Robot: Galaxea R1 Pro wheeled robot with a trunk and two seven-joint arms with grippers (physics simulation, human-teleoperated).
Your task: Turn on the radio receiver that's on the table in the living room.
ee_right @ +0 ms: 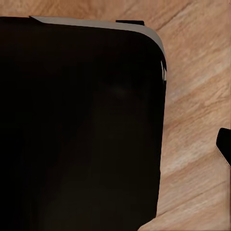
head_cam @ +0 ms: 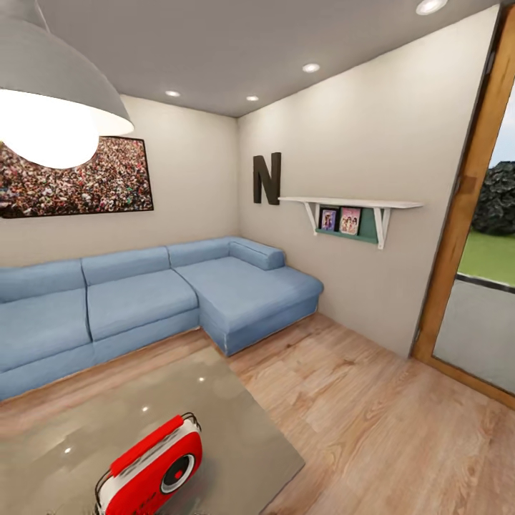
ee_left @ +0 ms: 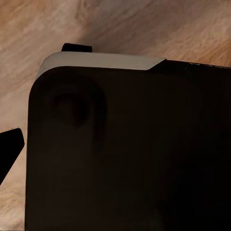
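red radio receiver tilted on grey table, near blue sofa

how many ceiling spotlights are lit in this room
4. One sits at the top right edge, one further in, and two near the far wall. The big pendant lamp may hide more at left.

table: bare around radio receiver | sofa behind (floor gap between)
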